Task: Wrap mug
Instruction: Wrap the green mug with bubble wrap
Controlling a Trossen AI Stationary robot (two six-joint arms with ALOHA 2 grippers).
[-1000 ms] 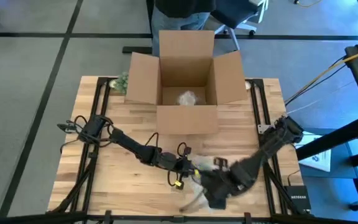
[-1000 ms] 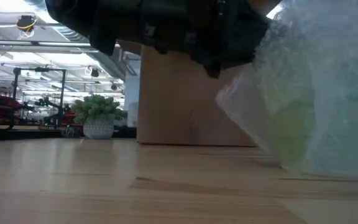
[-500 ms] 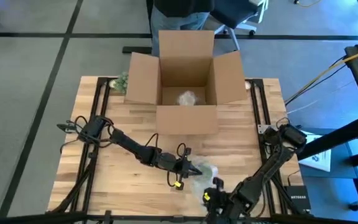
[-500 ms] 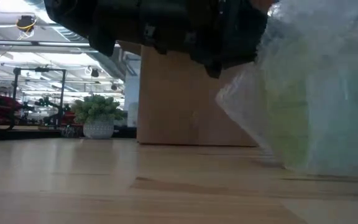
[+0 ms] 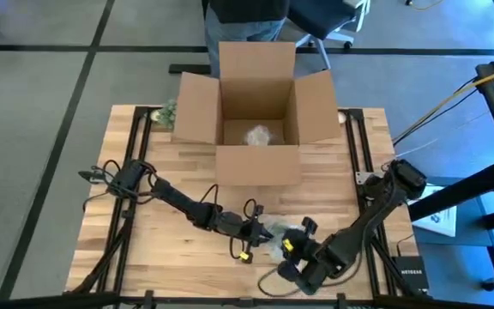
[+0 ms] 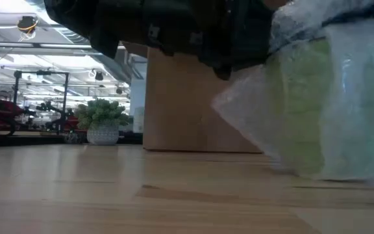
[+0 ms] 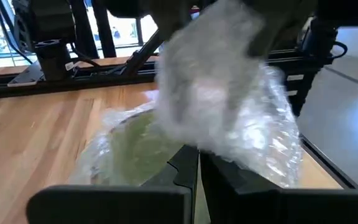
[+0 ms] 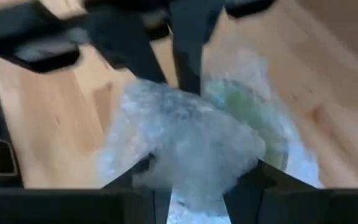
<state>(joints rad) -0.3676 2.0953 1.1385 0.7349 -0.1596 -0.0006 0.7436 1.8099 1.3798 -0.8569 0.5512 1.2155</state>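
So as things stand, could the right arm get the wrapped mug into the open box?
Probably yes. The right gripper sits at the bubble-wrapped mug near the table's front edge, the cardboard box stands open-topped behind it, and bare table lies between. The left gripper pinches the wrap, though.

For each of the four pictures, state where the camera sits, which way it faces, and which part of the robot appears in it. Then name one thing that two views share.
High view: above the table, looking straight down; both arms and the cardboard box show.
Low view: at table-top height, looking level across; a dark arm overhangs the bubble wrap.
Left wrist view: on the left arm, looking past the left gripper shut on the wrap.
Right wrist view: on the right arm, looking past the right gripper pinching the wrap.
Shared: both wrist views show the green mug inside the wrap.
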